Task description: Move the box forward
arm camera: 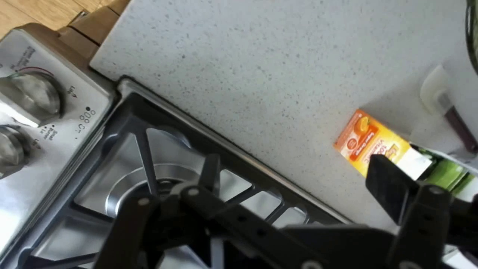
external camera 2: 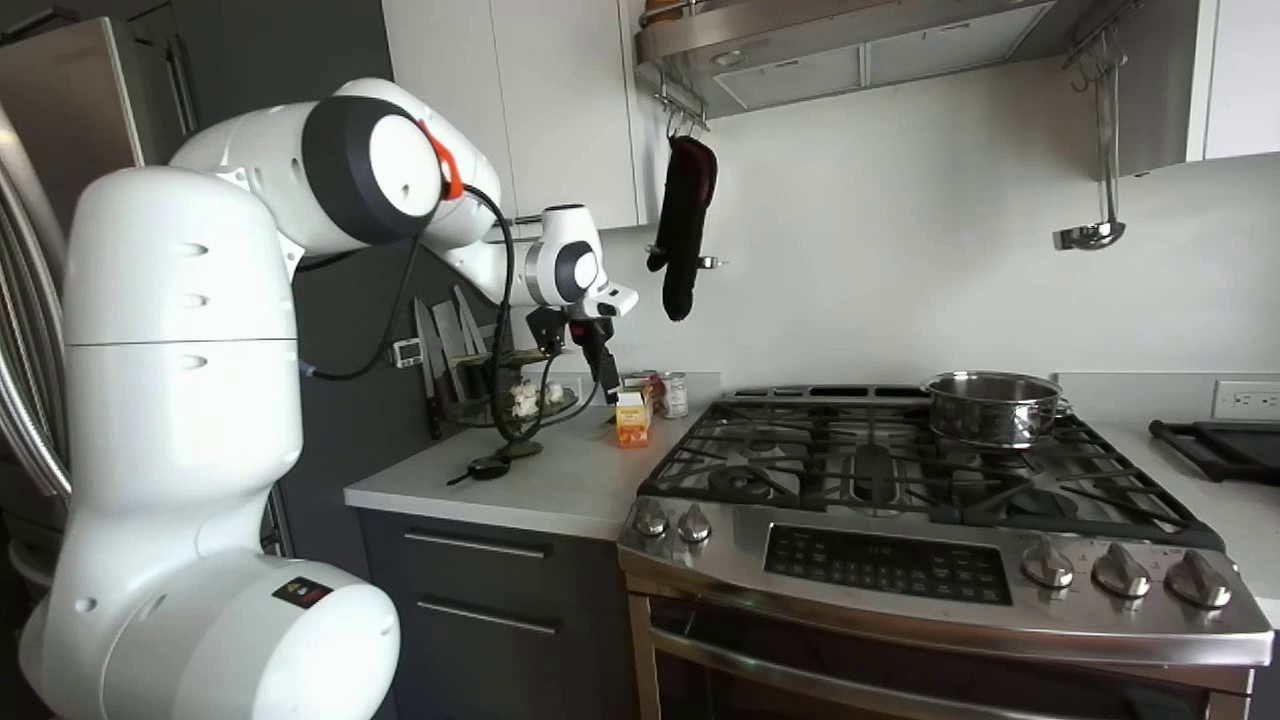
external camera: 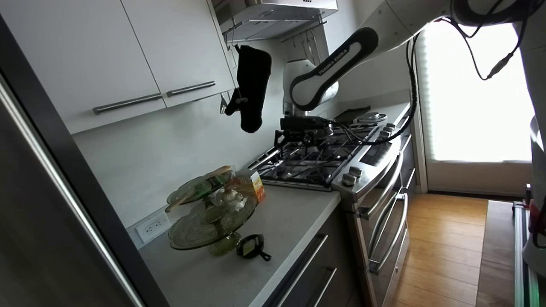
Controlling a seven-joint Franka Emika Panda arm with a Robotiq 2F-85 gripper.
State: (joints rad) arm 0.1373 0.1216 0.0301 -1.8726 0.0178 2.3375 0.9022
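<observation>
The box (external camera: 259, 187) is a small orange and yellow carton. It stands upright on the counter beside the stove's left edge in both exterior views (external camera 2: 632, 425). In the wrist view, the box (arm camera: 368, 140) is at the right, and one black fingertip covers part of its edge. My gripper (arm camera: 299, 179) is open, with its fingers wide apart and nothing between them. In an exterior view, the gripper (external camera: 293, 143) hangs above the counter and stove, higher than the box and apart from it.
A glass stand (external camera: 213, 226) with garlic and a small black pan (external camera: 251, 246) are on the counter. A can (external camera 2: 675, 395) stands behind the box. The stove grates (external camera 2: 870, 460) lie alongside, with a steel pot (external camera 2: 995, 410). A black oven mitt (external camera 2: 688, 225) hangs above.
</observation>
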